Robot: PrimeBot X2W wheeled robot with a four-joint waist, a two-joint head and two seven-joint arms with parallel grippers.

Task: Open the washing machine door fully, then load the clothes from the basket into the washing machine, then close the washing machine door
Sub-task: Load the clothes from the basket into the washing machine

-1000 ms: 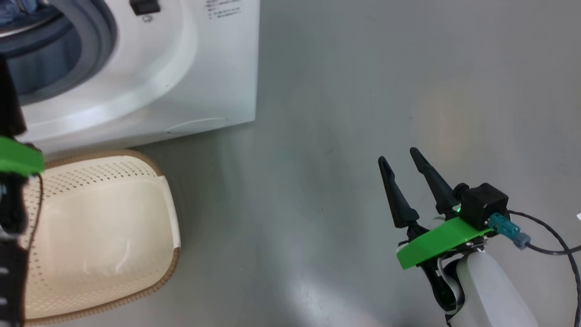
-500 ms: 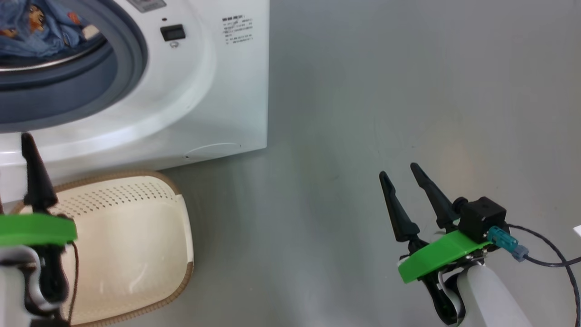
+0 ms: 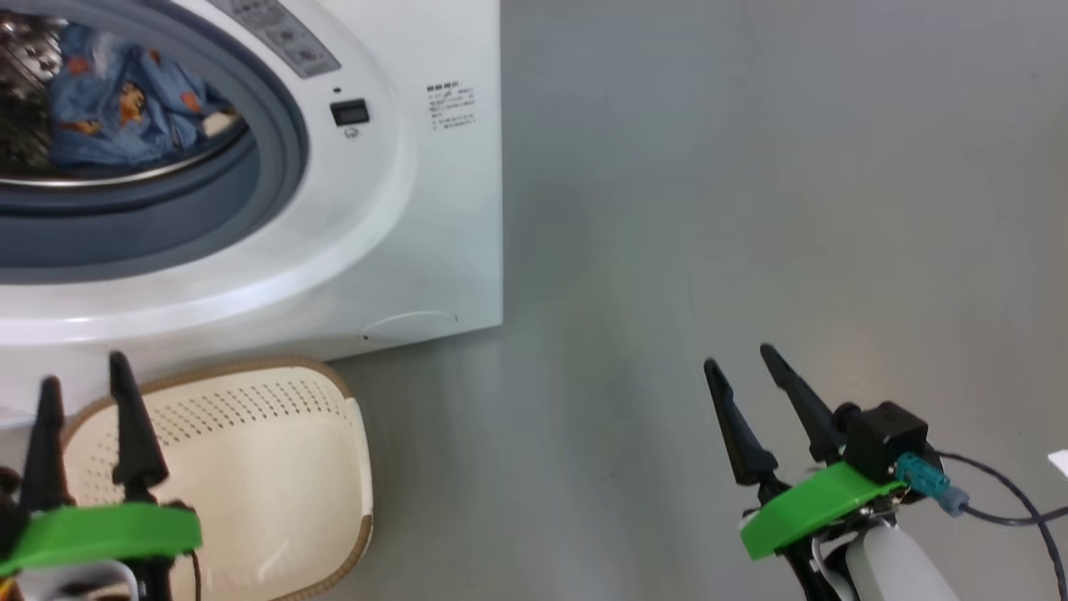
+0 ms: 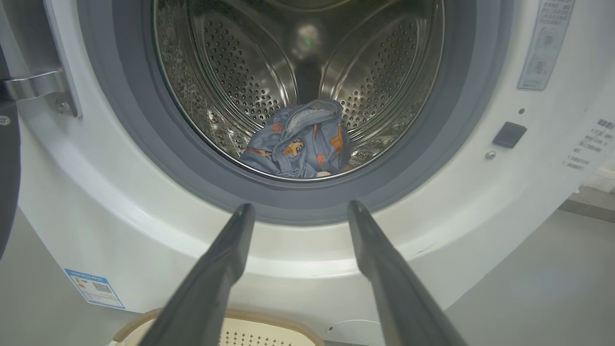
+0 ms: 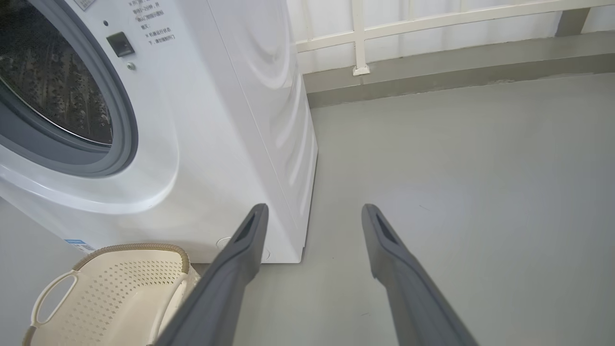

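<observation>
The white washing machine (image 3: pixel 417 234) stands with its mouth uncovered. The light blue printed clothes (image 3: pixel 125 108) lie in the steel drum, low at its front (image 4: pixel 300 144). The washing machine door shows as a dark edge (image 4: pixel 7 182) at the far left by the steel hinge. On the floor before the machine sits the cream basket (image 3: pixel 267 476) with nothing in it (image 5: pixel 105 293). My left gripper (image 3: pixel 83 369) hovers open over the basket's near left side, its fingers aimed at the drum mouth (image 4: pixel 301 205). My right gripper (image 3: pixel 738 356) is open over bare floor, right of the machine (image 5: pixel 314 207).
Grey floor (image 3: pixel 751 167) stretches right of the machine. A kerb and white railing (image 5: pixel 432 53) close off the back. A dark cable (image 3: pixel 1001 517) trails from my right wrist. A blue label (image 4: pixel 93 287) marks the machine's lower left front.
The head camera has tilted up, so machine and basket sit lower in the picture and the clothes show. My left gripper has moved sideways and up a little, staying open. The right gripper rose a little.
</observation>
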